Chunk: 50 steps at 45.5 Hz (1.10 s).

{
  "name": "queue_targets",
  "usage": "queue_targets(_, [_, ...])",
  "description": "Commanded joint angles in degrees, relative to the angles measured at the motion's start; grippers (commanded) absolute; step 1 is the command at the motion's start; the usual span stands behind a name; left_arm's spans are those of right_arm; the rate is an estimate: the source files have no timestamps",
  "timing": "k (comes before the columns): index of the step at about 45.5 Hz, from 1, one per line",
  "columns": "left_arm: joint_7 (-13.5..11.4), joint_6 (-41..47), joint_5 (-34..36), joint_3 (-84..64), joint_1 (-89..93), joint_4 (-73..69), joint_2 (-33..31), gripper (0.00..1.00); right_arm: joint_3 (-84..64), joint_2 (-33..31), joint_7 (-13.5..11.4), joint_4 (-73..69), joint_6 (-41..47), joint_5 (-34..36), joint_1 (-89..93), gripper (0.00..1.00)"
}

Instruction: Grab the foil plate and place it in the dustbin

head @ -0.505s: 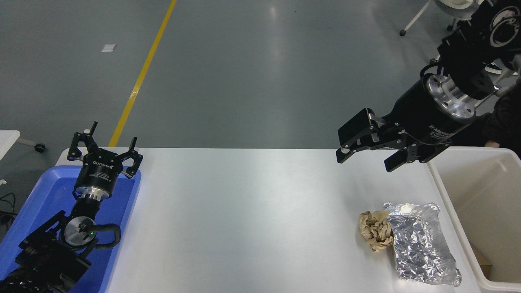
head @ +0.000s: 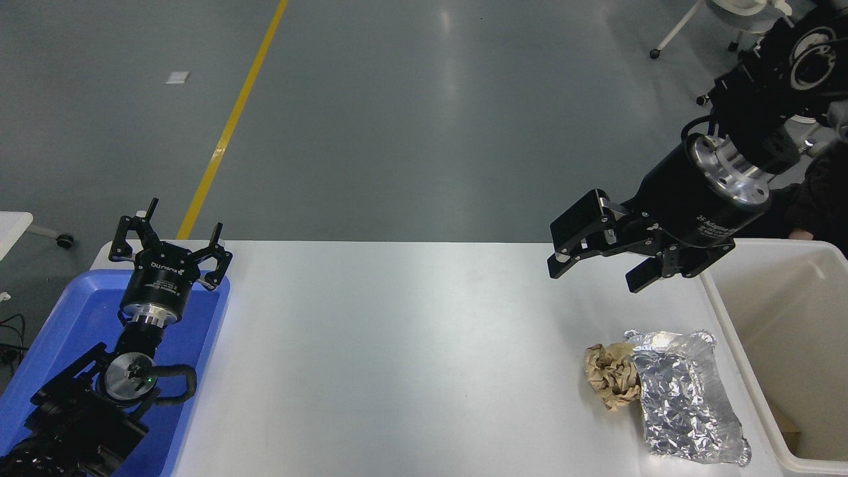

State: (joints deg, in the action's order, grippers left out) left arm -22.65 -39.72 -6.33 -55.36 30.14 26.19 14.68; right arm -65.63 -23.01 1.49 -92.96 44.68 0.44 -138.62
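— Largest first? White tabletop (head: 411, 358), filling the lower frame from centre to right.
— Then the dustbin (head: 729, 318), cream-white, at the right edge, lower right of the frame; only part in view.
— Blue tray (head: 59, 331), lower left corner, at the tabletop's left end.
— Right arm next: in from the upper right, right gripper (head: 599, 268) hanging above the tabletop, right of centre, jaws spread wide, nothing between them.
— Left arm parked over the blue tray at lower left, left gripper (head: 171, 248) pointing toward the top of the frame, jaws spread too.
— And the foil plate (head: 686, 397)?
— Lying flat on the tabletop, lower right of the frame, just beside the dustbin's left wall, below the right gripper and well apart from it. Crumpled, shiny, wrinkled all over.
— Smallest?
— Paper wad (head: 609, 374), tan-brown, touching the foil plate's left edge.
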Motion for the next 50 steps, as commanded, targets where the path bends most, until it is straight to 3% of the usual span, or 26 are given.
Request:
queue_targets(1, [0.0,0.0,0.0,0.0,0.0,0.0,0.0,1.0,0.2,-4.7,0.0,0.1,-0.1,-1.7,1.2,1.0])
queue_targets(17, [0.0,0.0,0.0,0.1,0.0,0.0,0.0,1.0,-1.3,-24.0,0.0,0.0,-0.1,-26.1,7.8,1.0])
queue_targets(22, [0.0,0.0,0.0,0.1,0.0,0.0,0.0,1.0,-1.7,-27.5,0.2,0.8,-1.0,-31.4,11.9,1.0])
queue_targets(28, [0.0,0.0,0.0,0.1,0.0,0.0,0.0,1.0,0.1,-31.4,0.3,3.3,-6.0,-34.0,17.8,1.0])
queue_targets(36, [0.0,0.0,0.0,0.1,0.0,0.0,0.0,1.0,10.5,-36.9,0.6,8.7,-14.2,-43.8,36.8,1.0])
queue_targets(50, [0.0,0.0,0.0,0.1,0.0,0.0,0.0,1.0,36.8,-32.6,1.1,23.0,-22.1,-51.7,73.5,1.0])
